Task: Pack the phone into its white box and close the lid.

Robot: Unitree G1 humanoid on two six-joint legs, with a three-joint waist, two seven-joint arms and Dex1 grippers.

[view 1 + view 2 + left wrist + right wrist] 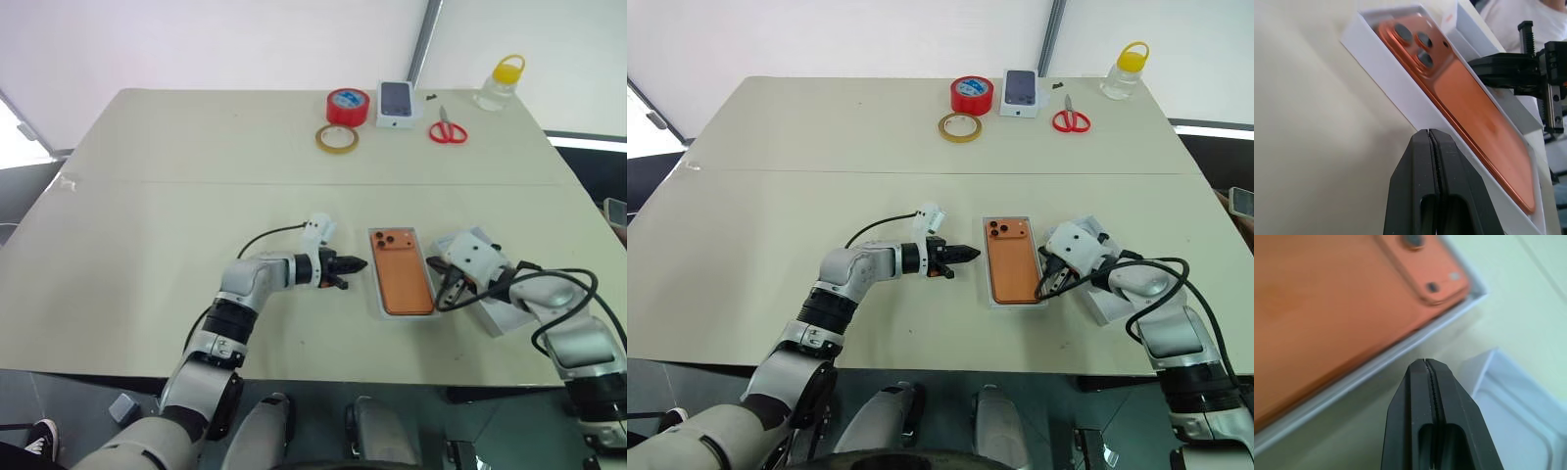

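Phone (pixel 403 273) inside white box (pixel 376 294); lid (pixel 497 315) apparently empty; both grippers' jaws closed, holding nothing.

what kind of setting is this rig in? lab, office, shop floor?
Probably a lab or test bench, not a shop floor: one plain beige table against a bare white backdrop, with packing props along the far edge: tape rolls, red scissors, a yellow-capped bottle. Phone sits in its white box.
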